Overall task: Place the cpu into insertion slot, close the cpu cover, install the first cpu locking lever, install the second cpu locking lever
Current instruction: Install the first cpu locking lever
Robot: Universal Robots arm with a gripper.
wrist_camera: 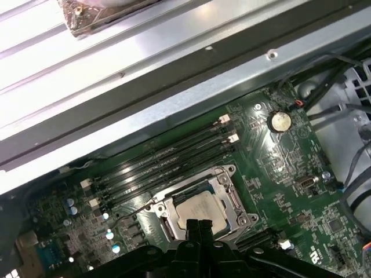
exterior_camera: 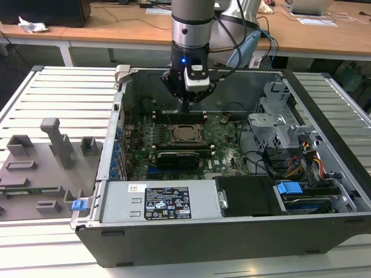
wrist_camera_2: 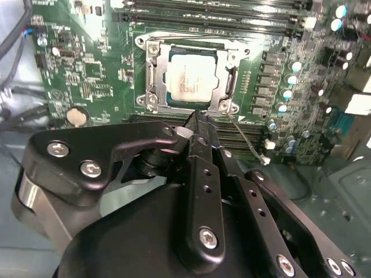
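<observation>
Black pincer (wrist_camera_2: 197,119), nearest the lens in the second wrist view: fingers pressed together to one narrow tip, nothing seen between them. Tip sat at one edge of the insertion slot (wrist_camera_2: 228,87), beside a corner screw; contact could not be told. The cpu (wrist_camera_2: 194,81) lay flat inside the slot, silver top up. The cpu cover (wrist_camera_2: 153,78) was down over it, w/ the chip showing through the middle cut-out. A thin wire rod (wrist_camera_2: 246,139) ran from the slot's corner out across the board; latched or not, unclear. Around the slot: green motherboard (wrist_camera_2: 81,75), long black memory slots (wrist_camera_2: 220,14) on two opposite sides, a coin cell (wrist_camera_2: 77,116) further off. Exterior view: arm (exterior_camera: 191,23) stood vertical over the open computer case (exterior_camera: 232,243), which sat on a slatted table (exterior_camera: 58,87); grey fixture plate (exterior_camera: 40,168) lay at the exterior view's left.
</observation>
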